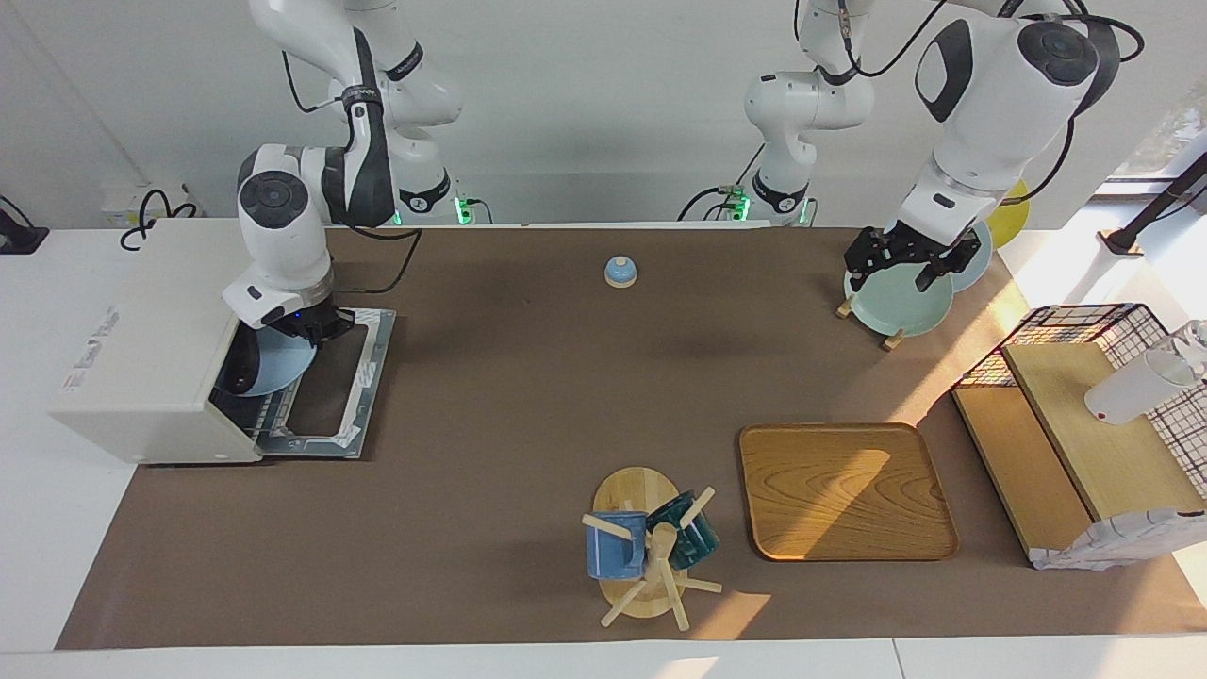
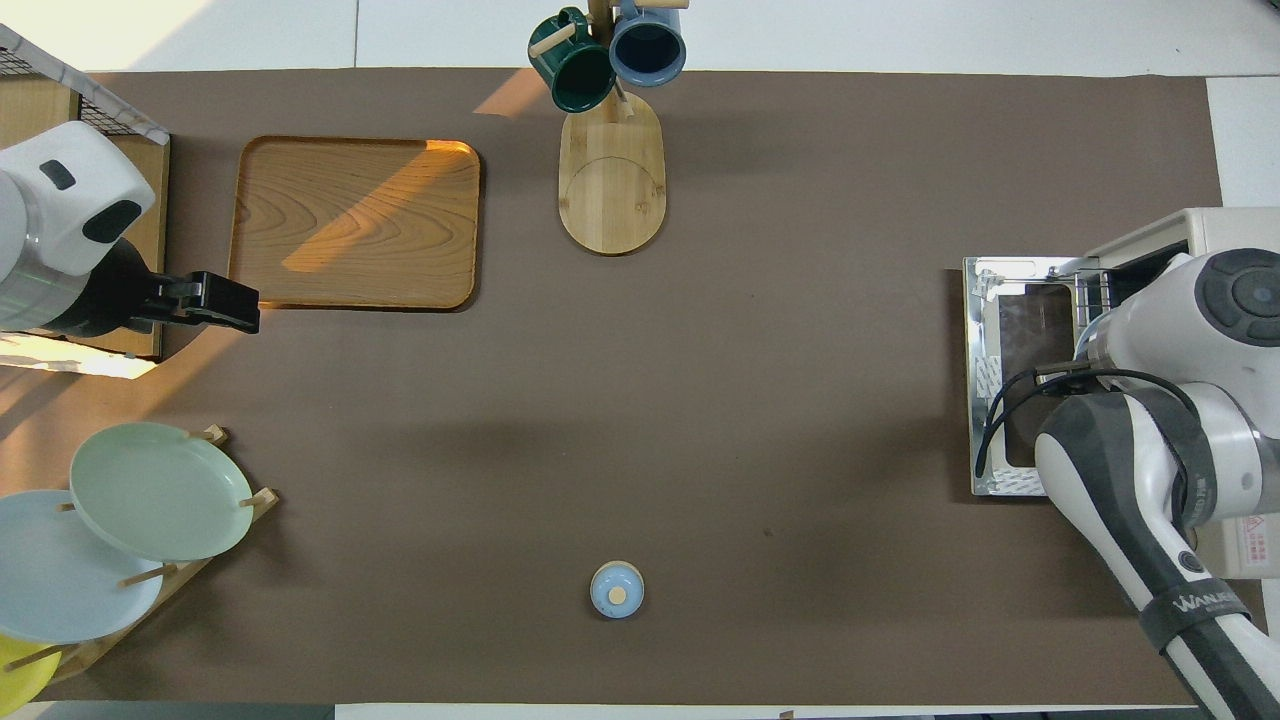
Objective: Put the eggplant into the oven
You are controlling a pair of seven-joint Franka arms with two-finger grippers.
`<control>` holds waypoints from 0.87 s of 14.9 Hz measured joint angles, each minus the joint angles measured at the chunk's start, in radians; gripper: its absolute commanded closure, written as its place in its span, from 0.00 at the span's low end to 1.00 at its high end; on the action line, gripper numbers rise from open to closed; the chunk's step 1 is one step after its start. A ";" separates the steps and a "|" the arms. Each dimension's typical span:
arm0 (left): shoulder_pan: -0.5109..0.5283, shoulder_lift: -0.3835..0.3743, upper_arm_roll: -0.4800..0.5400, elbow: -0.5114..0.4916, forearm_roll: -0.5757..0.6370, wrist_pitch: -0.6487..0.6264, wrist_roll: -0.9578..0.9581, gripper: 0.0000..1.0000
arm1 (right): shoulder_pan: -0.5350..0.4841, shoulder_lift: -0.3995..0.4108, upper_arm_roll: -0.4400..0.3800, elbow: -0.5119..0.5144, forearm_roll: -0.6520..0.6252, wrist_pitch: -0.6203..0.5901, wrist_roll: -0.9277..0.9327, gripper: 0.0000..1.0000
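Two grippers, well apart, one at each end of the brown mat (image 1: 528, 415).

Right gripper (image 1: 316, 327) low at the open mouth of the oven (image 1: 141, 358), just above the dropped-down door (image 1: 332, 389) lying flat on the mat. Grip not readable from either view: jaws masked by the wrist in the facing view and by the arm from overhead. Directly beneath and slightly inward of this gripper, a pale blue plate (image 1: 283, 366), partly inside the oven cavity. Deeper in from the gripper, against that plate, a dark rounded shape, apparently the eggplant (image 1: 239, 370), inside the oven mouth; only partly visible, contact with the gripper impossible to judge.

Left gripper (image 1: 893, 280) up in the air over the plate rack (image 1: 891, 338), fingers spread wide with nothing between them, waiting. Right below it, a mint-green plate (image 1: 901, 304) upright in the rack.

Between the two grippers, nearer the robots' edge of the mat, a small blue-domed bell (image 1: 620, 272). Farther out from the left gripper, away from the robots, a wooden tray (image 1: 844, 490) flat on the mat, and beside that a wooden mug stand (image 1: 641, 556) carrying a blue mug and a dark green one. Out toward the table's end from the left gripper, a wire-mesh shelf (image 1: 1084, 377) with wooden boards.
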 measured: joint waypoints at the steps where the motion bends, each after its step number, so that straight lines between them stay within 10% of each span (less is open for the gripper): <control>1: 0.000 0.000 0.000 -0.001 0.000 0.000 0.000 0.00 | -0.005 -0.005 0.000 -0.016 0.000 0.022 0.000 1.00; 9: 0.000 -0.002 -0.001 -0.002 0.000 0.000 0.000 0.00 | -0.031 -0.019 0.002 -0.053 0.000 0.065 -0.028 0.64; 13: 0.000 -0.004 -0.002 -0.001 -0.001 0.001 0.000 0.00 | 0.003 -0.018 0.014 -0.024 0.001 0.058 -0.032 1.00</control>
